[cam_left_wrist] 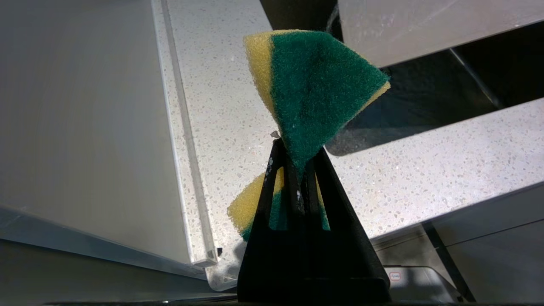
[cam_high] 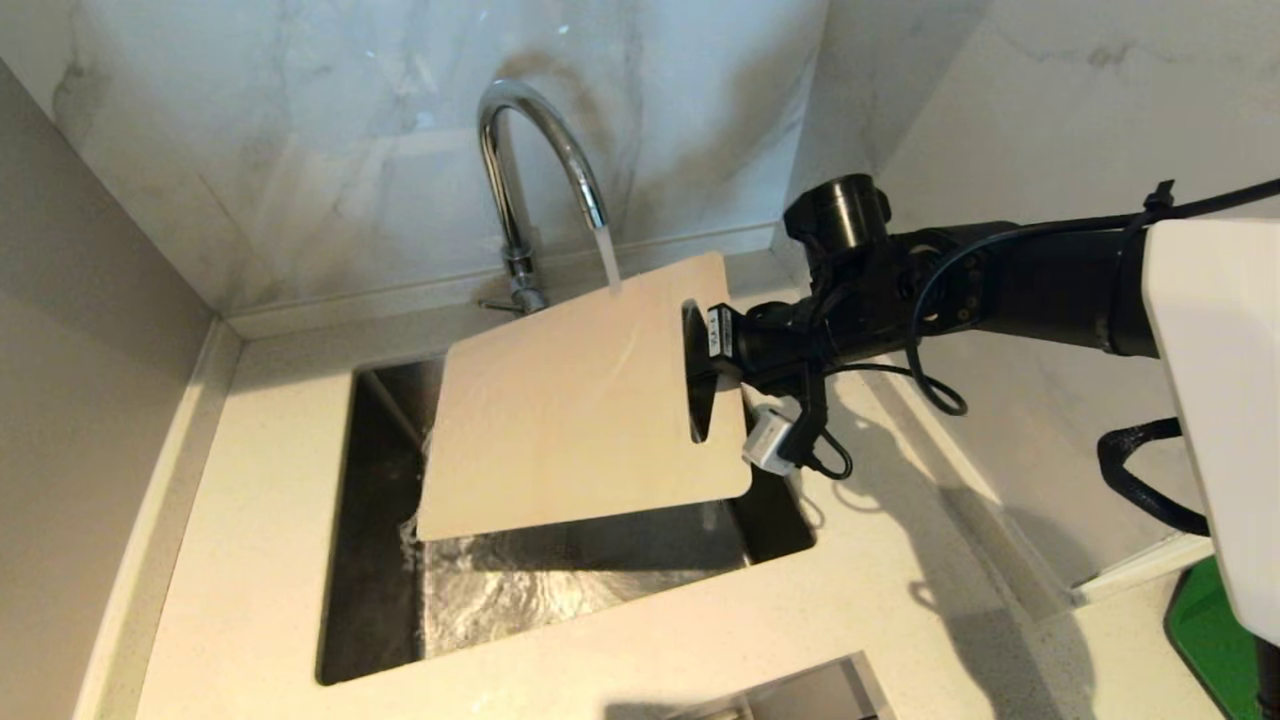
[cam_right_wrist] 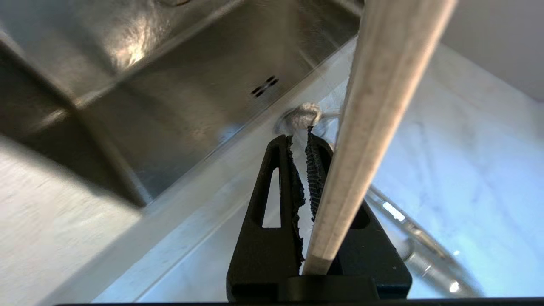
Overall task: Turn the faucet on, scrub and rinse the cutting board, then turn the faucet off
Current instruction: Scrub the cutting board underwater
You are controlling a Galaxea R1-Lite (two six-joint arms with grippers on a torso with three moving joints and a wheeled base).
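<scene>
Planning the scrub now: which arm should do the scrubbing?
Left, probably: the left gripper already pinches the sponge, while the right gripper holds the cutting board under the faucet.

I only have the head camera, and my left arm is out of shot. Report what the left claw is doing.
Observer: The left claw is shut on a green and yellow sponge, over the countertop beside the sink.
Operator: Now describe the cutting board from the right wrist.
Observer: The cutting board shows edge-on there, rising from the right claw above the steel basin.
</scene>
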